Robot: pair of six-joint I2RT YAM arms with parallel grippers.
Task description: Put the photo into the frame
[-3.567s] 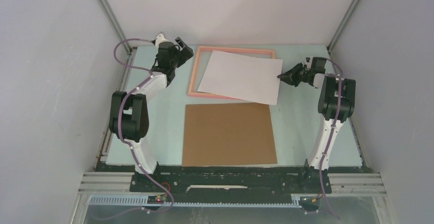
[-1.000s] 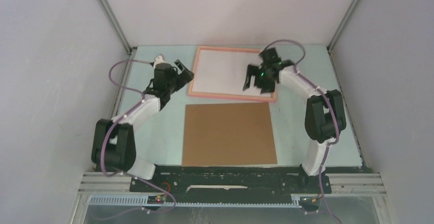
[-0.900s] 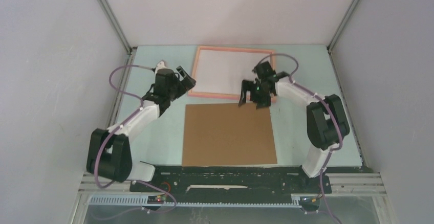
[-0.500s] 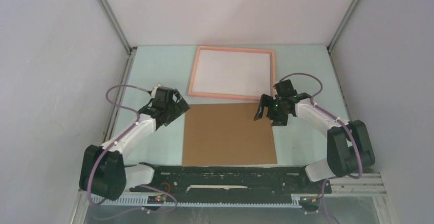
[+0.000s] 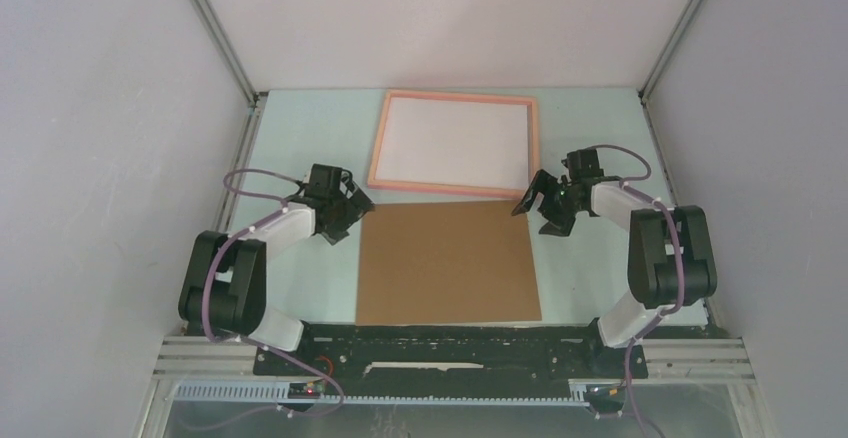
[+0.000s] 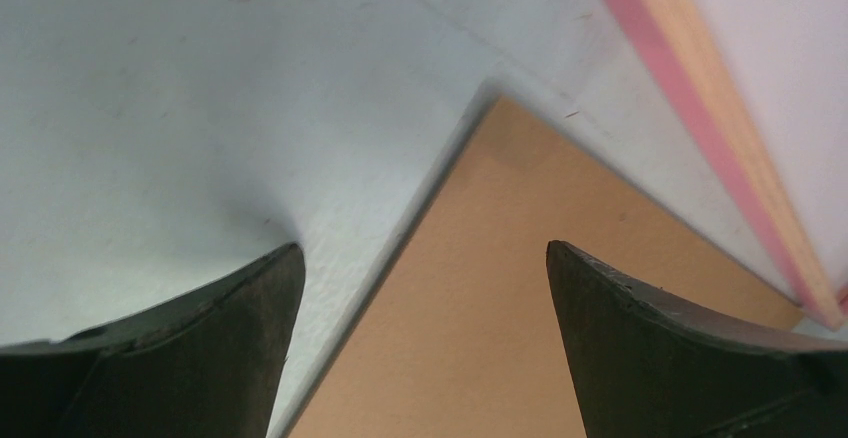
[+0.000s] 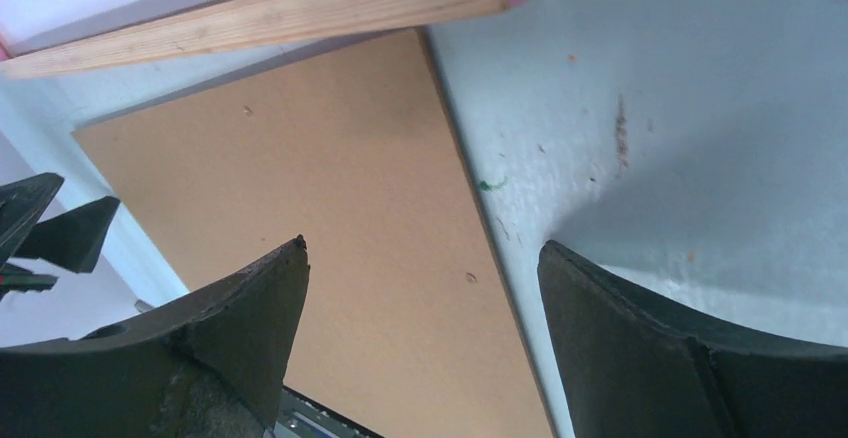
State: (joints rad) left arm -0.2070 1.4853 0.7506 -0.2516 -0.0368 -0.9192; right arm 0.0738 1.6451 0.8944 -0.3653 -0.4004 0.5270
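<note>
Top view of a pale blue-green table (image 5: pixel 300 148) enclosed by grey walls (image 5: pixel 100 108) on three sides. I am the two arms at its near edge. The frame (image 5: pixel 377 143), a thin salmon-pink border, lies flat at the far middle of the table. The photo (image 5: pixel 455 143) lies inside it, plain white side up, filling the opening edge to edge. Just on my side of the frame lies a brown backing board (image 5: pixel 447 263), flat and square to it; my left wrist view shows a narrow strip of table between the two. This board sits between my bases and the frame. My left gripper (image 6: pixel 420 250) hangs low over the board's far left corner, its fingers spread wide and holding nothing: one finger is over bare table, the other over the board, with the corner showing between them. My right gripper (image 7: pixel 424 246) mirrors this at the board's far right corner, fingers also spread wide and empty, the board's right edge running between them. In my right wrist view the frame's near right corner crosses the top of the picture, pale wood with a pink outer face. Neither gripper touches the frame or the photo; both are near the frame's near corners. I cannot tell whether my fingertips touch the table.
</note>
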